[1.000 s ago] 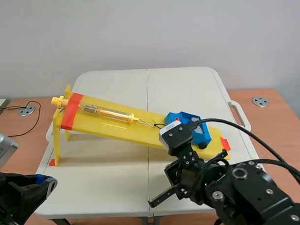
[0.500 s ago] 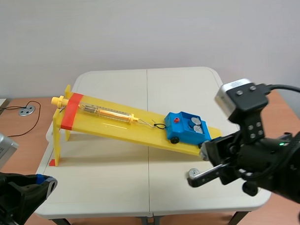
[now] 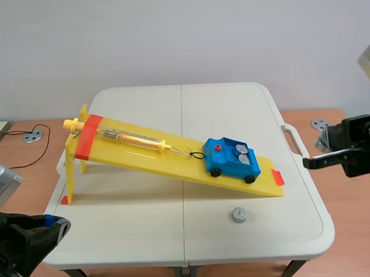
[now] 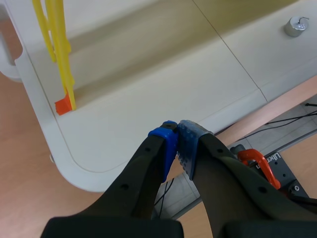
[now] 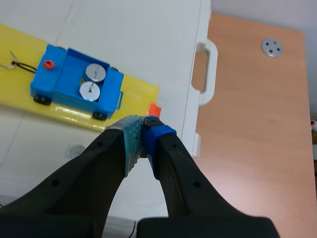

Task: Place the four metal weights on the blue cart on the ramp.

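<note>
At lower left the left gripper point(image 3: 54, 228) is clenched on nothing. At centre the cart point(image 3: 231, 160) lies lengthwise down the ramp point(image 3: 143, 153), its red-knob end toward upper left, with two weights point(image 5: 89, 90) inside. A loose weight point(image 3: 239, 215) stands on the bench point(image 3: 145, 219) below it. The right gripper point(image 3: 313, 162), clenched and empty, has pulled back from that weight to the right edge.

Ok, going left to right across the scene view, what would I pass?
First a grey disc with cable, yellow spring scale, blue cart, table's side handle, second grey disc. The loose weight lies directly in front of the cart, so I skip it.
</note>
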You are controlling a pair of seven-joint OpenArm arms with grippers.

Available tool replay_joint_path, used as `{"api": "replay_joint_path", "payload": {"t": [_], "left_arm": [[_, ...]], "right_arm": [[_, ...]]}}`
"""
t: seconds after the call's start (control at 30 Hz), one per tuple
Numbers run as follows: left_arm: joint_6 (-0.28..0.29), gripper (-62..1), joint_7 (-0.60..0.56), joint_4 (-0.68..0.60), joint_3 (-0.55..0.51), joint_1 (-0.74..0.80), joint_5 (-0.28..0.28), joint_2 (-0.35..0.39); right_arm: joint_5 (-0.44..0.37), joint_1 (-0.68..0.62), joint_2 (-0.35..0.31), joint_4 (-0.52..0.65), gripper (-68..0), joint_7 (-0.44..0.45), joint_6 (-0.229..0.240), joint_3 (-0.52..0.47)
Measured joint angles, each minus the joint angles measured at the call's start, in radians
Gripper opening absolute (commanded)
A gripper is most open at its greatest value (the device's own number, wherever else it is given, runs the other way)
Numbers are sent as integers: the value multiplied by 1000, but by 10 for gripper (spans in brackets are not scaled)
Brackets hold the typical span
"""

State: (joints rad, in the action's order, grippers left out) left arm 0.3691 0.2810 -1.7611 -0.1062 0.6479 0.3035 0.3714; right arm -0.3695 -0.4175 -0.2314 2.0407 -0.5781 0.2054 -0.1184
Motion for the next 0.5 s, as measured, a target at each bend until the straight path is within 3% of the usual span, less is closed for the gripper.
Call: {"api": "replay_joint_path", "payload": {"t": [0.13,0.5], "left_arm": [[0,-573,0,0,0,0,0,0],[0,-573,0,0,0,0,0,0]], "right_arm": [[30,94,21,-45,-667,3,-5,23],[173,325,122,-354,-667,13,-12,152]]}}
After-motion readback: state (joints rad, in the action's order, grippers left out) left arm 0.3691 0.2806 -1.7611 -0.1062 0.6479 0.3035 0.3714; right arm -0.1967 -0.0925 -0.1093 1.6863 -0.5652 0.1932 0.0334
